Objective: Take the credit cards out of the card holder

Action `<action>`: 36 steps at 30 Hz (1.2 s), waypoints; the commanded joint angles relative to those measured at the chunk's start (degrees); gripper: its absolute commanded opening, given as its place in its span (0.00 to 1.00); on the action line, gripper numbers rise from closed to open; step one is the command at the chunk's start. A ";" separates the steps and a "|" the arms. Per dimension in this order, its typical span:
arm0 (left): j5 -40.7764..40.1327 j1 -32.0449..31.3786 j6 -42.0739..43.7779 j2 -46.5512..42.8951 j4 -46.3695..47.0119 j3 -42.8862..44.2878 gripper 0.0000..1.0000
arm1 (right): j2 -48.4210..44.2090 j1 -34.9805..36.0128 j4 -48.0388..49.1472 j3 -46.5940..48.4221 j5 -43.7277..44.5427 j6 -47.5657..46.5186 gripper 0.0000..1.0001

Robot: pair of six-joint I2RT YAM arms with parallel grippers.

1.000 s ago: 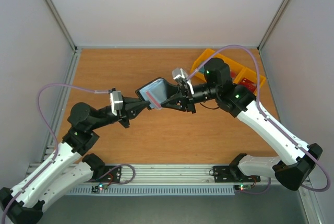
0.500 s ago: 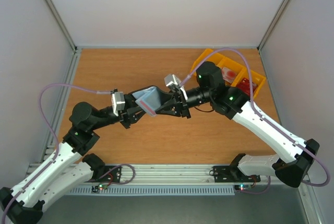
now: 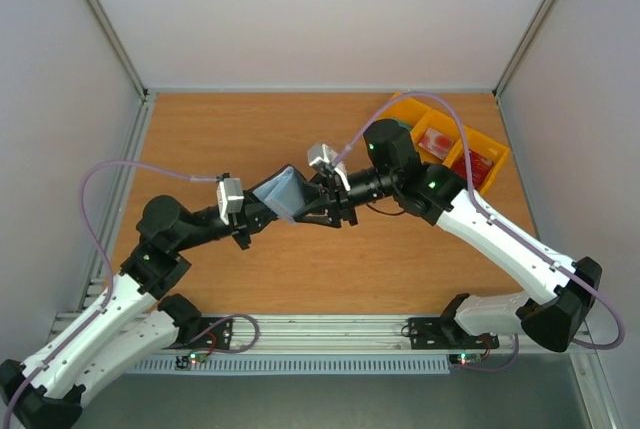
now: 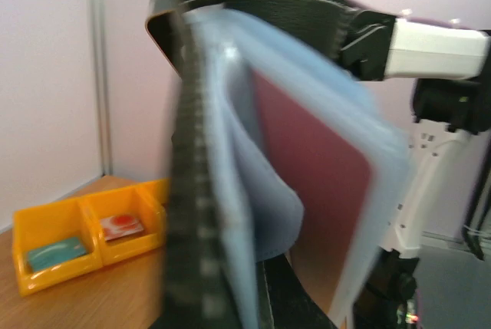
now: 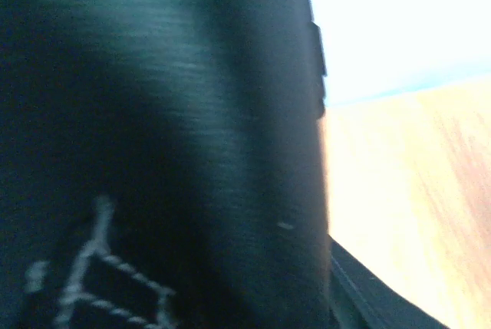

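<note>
Risk: the card holder (image 3: 283,192) is up in the air, held only by the left pincer (image 3: 255,214), which is clamped shut on its edge, the side away from the yellow tray (image 4: 61,274). That's a thin edge grip on a floppy bifold. If the right pincer (image 3: 322,211) pulls the red card (image 4: 314,191) off-axis to its sleeve, I'd expect the holder to twist or slip out and drop to the tabletop (image 3: 200,139).

The card looks fully seated in a clear sleeve, so friction may drag the whole holder along with it.

Right wrist view is blocked by a dark surface right at the lens, probably the holder's cover, so there's no visual check there. The right pincer is at least partly open; can't tell its exact gap, or whether that's changing.

Position: the holder sits well clear of the tray, towards the left arm. It's raised off the tabletop and open, leaves fanned. The right pincer sits between holder and tray, at the holder's tray-side edge; touching or just beside, can't say which.
</note>
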 commanded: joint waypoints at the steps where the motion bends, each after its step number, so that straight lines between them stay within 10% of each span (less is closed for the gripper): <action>1: -9.16 -0.51 0.84 -1.03 -4.20 0.87 0.00 | -0.51 -1.28 -4.04 -0.32 12.31 -0.05 0.55; 8: -32.70 -0.52 10.51 1.84 -31.00 5.18 0.00 | -4.60 -5.46 -4.45 -5.80 28.14 4.34 0.67; 17: -11.96 -0.47 5.97 0.85 -20.17 3.43 0.00 | -3.63 -5.55 -1.88 -7.17 16.54 2.89 0.67; 27: -13.69 -0.53 5.53 1.86 -21.58 3.85 0.00 | -4.78 -5.59 -1.59 -7.78 16.05 2.26 0.98; 36: -15.05 -0.53 6.54 1.97 -21.24 3.34 0.00 | -6.95 -5.54 -2.32 -6.19 16.90 0.13 0.90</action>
